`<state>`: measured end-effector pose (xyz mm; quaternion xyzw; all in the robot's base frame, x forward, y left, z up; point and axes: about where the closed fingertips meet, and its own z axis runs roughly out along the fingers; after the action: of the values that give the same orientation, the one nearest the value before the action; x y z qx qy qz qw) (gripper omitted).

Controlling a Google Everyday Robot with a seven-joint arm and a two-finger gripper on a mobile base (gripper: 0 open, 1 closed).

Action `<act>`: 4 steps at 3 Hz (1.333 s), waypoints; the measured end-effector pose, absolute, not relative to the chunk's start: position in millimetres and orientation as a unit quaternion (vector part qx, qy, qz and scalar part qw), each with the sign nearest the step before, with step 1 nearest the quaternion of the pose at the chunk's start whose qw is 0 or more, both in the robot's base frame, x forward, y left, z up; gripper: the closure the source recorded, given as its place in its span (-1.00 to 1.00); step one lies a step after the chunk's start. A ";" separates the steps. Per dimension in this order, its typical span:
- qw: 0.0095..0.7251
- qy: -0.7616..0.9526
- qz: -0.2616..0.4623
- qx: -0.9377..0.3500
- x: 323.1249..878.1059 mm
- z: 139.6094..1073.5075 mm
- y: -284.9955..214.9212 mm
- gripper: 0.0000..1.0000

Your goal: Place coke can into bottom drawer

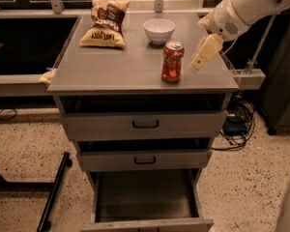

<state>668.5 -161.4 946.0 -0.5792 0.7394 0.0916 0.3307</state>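
The coke can (pixel 172 62), red-orange with white script and a silver top, stands upright on the grey cabinet top (pixel 111 64), right of centre. The gripper (pixel 198 64) hangs from the white arm at the upper right, just right of the can and about level with it, not touching it. The bottom drawer (pixel 145 197) is pulled open below, showing a flat grey tray interior with nothing in it.
A chip bag (pixel 105 23) lies at the back left of the top. A white bowl (pixel 159 31) stands behind the can. Two shallower drawers with black handles (pixel 145 124) sit above the open one. Cables (pixel 237 124) lie on the floor at right.
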 end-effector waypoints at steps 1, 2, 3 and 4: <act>0.316 0.750 0.115 -0.570 689.2 926.1 -149.8 -1.00; 0.304 0.751 0.134 -0.570 701.5 910.8 -133.6 -1.00; 0.295 0.749 0.147 -0.574 709.0 899.6 -119.0 -1.00; 0.294 0.749 0.148 -0.575 709.3 899.0 -118.3 -0.64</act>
<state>709.3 -118.3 899.0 -0.5747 0.7491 0.1478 0.2944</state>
